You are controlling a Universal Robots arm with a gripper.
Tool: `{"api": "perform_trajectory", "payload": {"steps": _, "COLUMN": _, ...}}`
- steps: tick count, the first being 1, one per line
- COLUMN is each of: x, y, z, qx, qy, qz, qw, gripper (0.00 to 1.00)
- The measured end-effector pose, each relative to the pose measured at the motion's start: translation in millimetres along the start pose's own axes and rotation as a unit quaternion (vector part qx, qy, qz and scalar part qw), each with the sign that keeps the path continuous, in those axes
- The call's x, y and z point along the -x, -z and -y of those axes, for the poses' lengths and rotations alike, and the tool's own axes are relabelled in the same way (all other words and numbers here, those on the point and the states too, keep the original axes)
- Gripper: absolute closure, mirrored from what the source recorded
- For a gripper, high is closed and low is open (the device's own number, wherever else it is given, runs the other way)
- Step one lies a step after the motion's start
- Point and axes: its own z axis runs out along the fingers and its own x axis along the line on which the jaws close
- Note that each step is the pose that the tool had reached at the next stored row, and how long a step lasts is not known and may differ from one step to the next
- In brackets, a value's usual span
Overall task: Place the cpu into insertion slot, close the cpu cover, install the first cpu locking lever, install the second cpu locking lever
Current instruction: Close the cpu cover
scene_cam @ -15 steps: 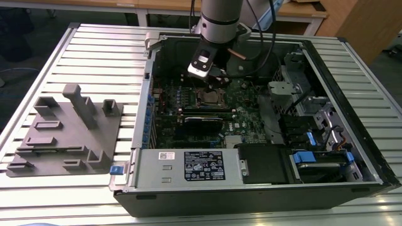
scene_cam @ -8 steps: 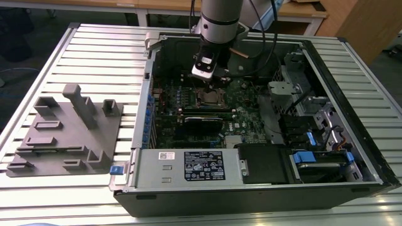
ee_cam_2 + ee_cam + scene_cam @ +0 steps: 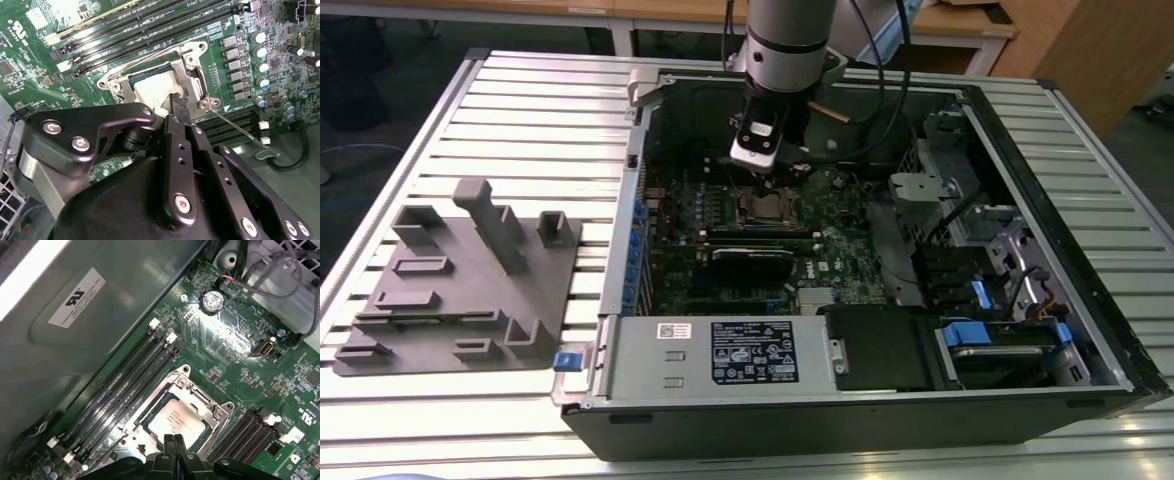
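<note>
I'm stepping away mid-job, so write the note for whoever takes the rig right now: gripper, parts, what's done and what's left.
Gripper: shut, holding nothing, tips at the edge of the cover.
Cpu: seated in the slot, with the cover down around it.
Lever: one sticks out away from the socket and looks unlatched. The other's state is unclear.
Done: cpu placed, cover closed.
Left: at least the free lever; check the other.

arm (image 3: 787, 40): silver-grey tube | wrist block (image 3: 755, 150): white | pincer (image 3: 177, 102): black links, silver screws
</note>
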Motion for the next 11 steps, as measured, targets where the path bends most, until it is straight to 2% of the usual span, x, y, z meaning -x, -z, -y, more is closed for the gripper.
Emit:
{"api": "perform_trajectory", "payload": {"steps": 2, "x": 0.0, "y": 0.0, "z": 0.0, "qx": 0.0, "qy": 0.003, "qz": -0.0001, "qw": 0.99999, "gripper": 0.89}}
{"api": "perform_trajectory", "payload": {"steps": 5, "x": 0.0, "y": 0.0, "z": 0.0, "qx": -0.0003, "qy": 0.027, "qz": -0.0007, "qw": 0.99964, "gripper": 0.89}}
{"api": "perform_trajectory", "payload": {"steps": 9, "x": 0.0, "y": -0.1, "z": 0.0, "qx": -0.0008, "qy": 0.062, "qz": -0.0016, "qw": 0.99808, "gripper": 0.89}}
{"api": "perform_trajectory", "payload": {"steps": 11, "x": 0.0, "y": -0.1, "z": 0.0, "qx": -0.0008, "qy": 0.066, "qz": -0.0017, "qw": 0.9978, "gripper": 0.89}}
